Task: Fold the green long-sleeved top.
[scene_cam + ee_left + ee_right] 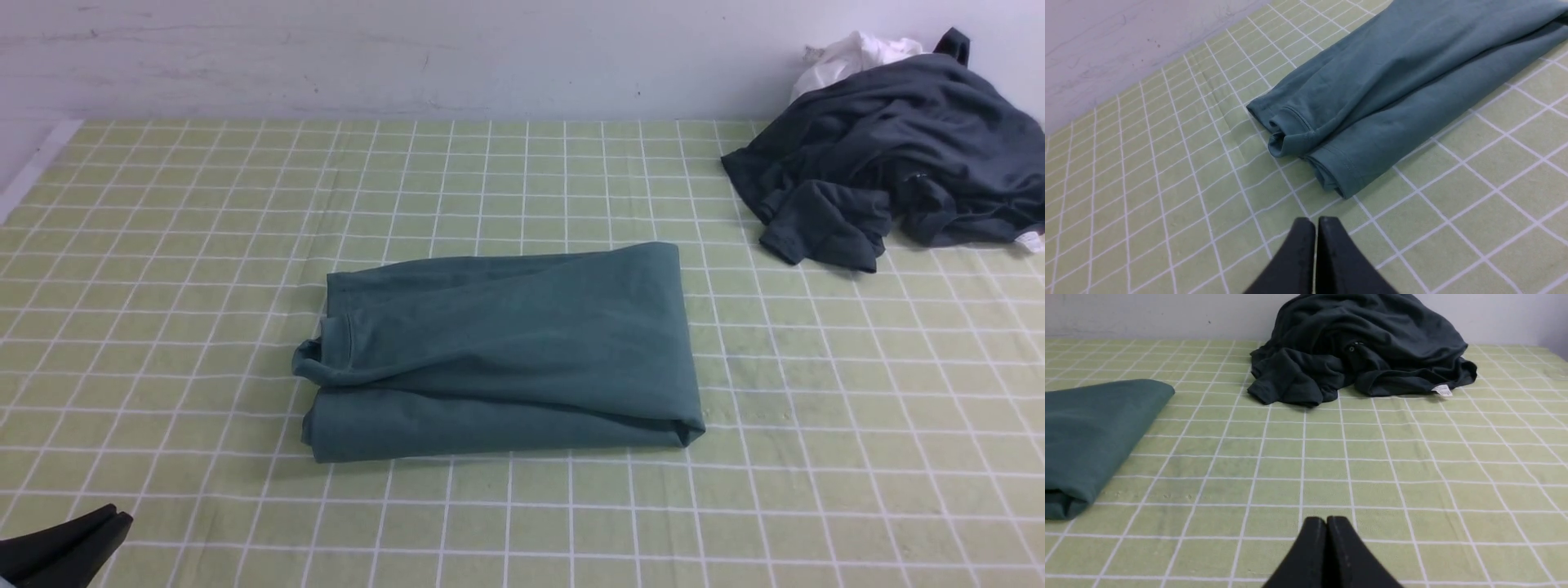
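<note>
**Green top lies folded at mid-table, both my claws closed and empty**

The green long-sleeved top (pixel 506 351) sits near the middle of the checked tablecloth (pixel 857 457), folded into a compact rectangle. Its long axis runs left to right. The right end is a smooth rounded fold; the left end shows stacked hems and a small rolled loop of fabric sticking out. From my left wrist camera I see the layers at that end (pixel 1306 139): several hemmed edges, one curled over. No chest print or neck label visible from any view.

My left gripper (pixel 1315 222) hangs well above the cloth, near the top's left end but not touching it. The 2 fingers are pressed together, nothing between them. In the front view only its dark tip shows, at the bottom left corner (pixel 114 518).

My right gripper (pixel 1326 520) is likewise pinched closed on nothing, over bare cloth, well apart from the top's right end (pixel 1094 433).

At the far right of the table, against the wall (pixel 408 57): a crumpled dark grey garment (pixel 890 155), with a white cloth (pixel 849 57) partly showing behind it. A small white tag (pixel 1442 390) pokes out at the grey garment's edge.
</note>
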`<control>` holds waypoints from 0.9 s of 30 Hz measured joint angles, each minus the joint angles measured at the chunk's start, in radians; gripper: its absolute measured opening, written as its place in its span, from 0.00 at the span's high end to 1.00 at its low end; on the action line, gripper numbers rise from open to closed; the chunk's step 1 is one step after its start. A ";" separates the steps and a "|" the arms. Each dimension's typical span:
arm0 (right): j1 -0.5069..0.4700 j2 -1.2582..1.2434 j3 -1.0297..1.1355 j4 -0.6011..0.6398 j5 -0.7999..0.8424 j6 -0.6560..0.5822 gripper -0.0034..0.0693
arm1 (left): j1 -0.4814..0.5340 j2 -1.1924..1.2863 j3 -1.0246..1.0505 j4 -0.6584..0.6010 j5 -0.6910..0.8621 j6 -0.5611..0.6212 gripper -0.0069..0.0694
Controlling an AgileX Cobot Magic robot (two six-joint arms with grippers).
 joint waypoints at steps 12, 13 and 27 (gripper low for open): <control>-0.002 0.000 0.000 0.003 0.002 -0.047 0.97 | 0.000 0.000 0.000 0.000 0.000 0.000 0.91; -0.002 0.000 0.000 0.003 0.002 -0.047 0.97 | 0.000 0.000 0.000 0.000 0.000 0.000 0.91; -0.002 0.000 0.000 0.006 0.003 -0.047 0.97 | 0.000 -0.011 0.013 0.000 -0.005 0.000 0.91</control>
